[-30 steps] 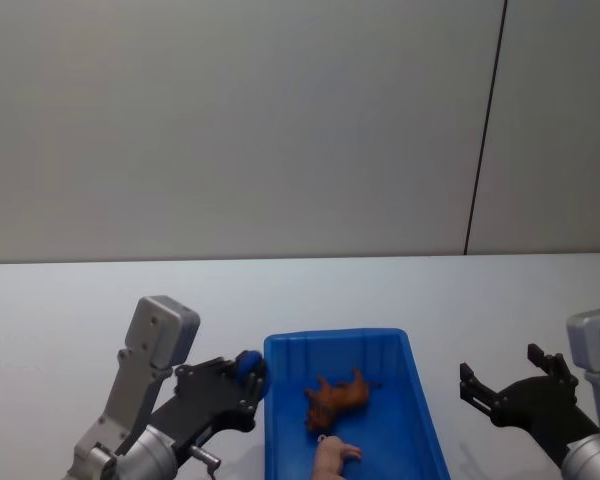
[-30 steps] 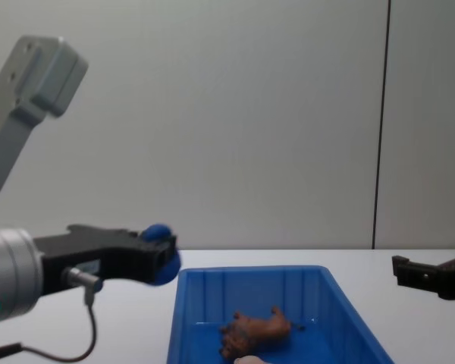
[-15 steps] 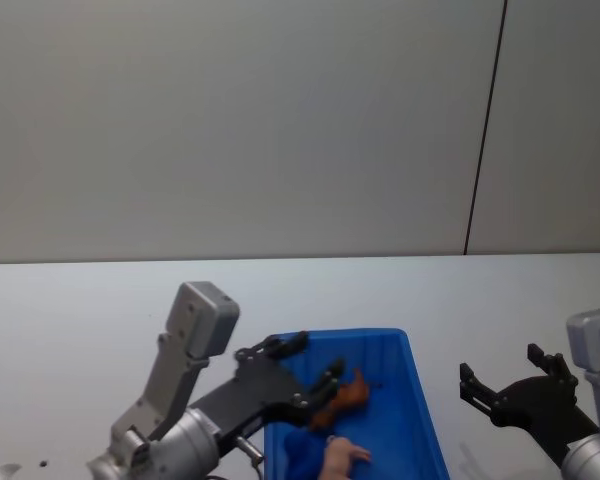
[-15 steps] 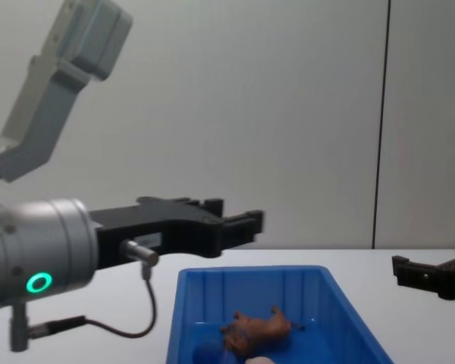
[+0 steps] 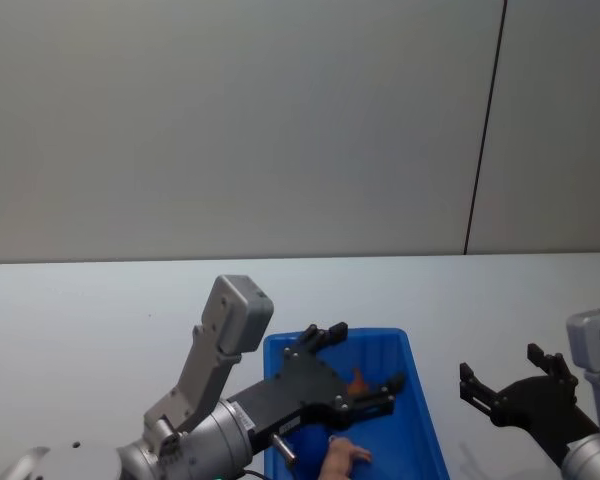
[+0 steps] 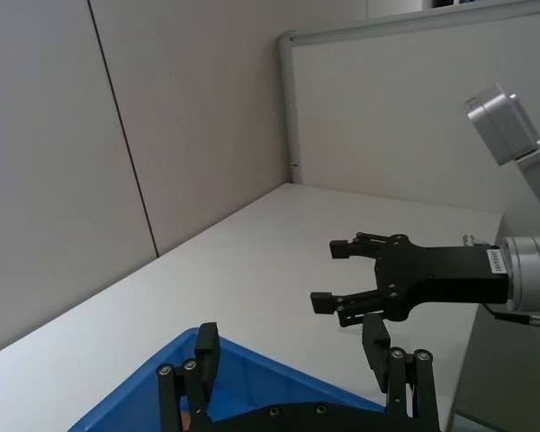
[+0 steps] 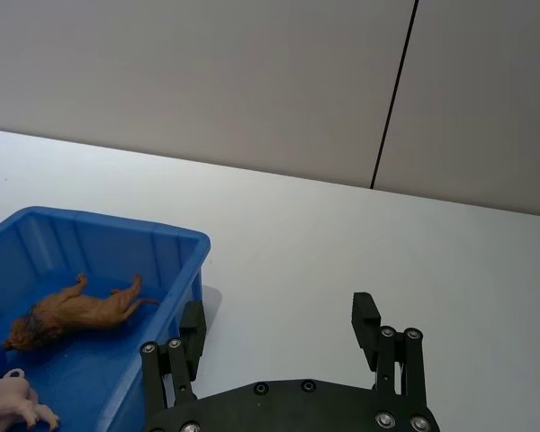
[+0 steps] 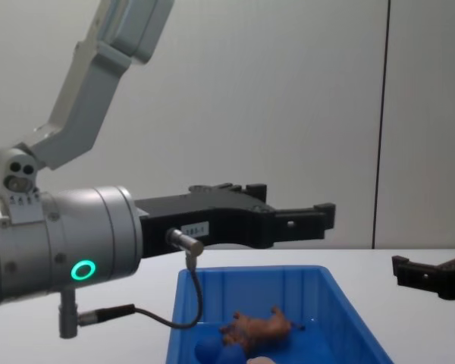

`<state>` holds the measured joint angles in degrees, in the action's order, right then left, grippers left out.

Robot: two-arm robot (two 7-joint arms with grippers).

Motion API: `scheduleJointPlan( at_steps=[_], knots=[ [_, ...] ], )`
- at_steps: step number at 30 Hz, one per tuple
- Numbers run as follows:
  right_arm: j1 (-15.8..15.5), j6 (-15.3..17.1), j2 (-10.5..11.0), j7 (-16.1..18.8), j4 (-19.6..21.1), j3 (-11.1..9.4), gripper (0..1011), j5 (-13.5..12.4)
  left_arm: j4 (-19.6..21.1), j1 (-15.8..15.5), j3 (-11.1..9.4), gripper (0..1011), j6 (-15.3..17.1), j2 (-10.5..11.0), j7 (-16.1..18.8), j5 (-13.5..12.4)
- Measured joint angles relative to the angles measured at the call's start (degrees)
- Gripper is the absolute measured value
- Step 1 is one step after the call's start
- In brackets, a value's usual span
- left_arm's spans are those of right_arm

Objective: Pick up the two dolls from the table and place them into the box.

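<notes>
Bin [image 8: 341, 299]: set on the desk [image 5: 100, 320] between the two arms, its long axis running away from the robot.
Brown doll [image 8: 256, 331]: lying on its side on the bin floor, near the middle; also seen in the right wrist view [image 7: 72, 310].
Blue doll [image 8: 216, 350]: resting on the bin floor at the near end, just beside the brown doll on its left.
Left gripper [image 8: 292, 214]: held above the bin, reaching across it toward the right; jaws spread wide, nothing held.
Right gripper [image 5: 508, 388]: parked over the desk to the right of the bin, jaws spread, nothing held.
Key relation: both dolls lie below the left gripper, inside the bin walls, and well apart from the right jaws.
Progress (judged): both dolls are in the bin, so placing appears done; only a clear withdrawal of the left arm, up and leftward, is thought to be left.
Other: a small pale figure [image 7: 13, 405] lies at the bin's near end.
</notes>
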<state>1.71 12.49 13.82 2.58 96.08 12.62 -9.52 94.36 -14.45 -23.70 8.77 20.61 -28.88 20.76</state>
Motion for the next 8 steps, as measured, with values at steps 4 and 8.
scheduleJointPlan(
  at_steps=[4,8],
  knots=[
    [0.0,0.0,0.0,0.0,0.0,0.0,1001,0.0,-0.29,-0.34,-0.17,1001,-0.16,-0.33,-0.89,-0.01],
    [0.0,0.0,0.0,0.0,0.0,0.0,1001,0.0,-0.54,-0.62,-0.31,1001,-0.27,-0.61,-1.66,-0.02]
  ],
)
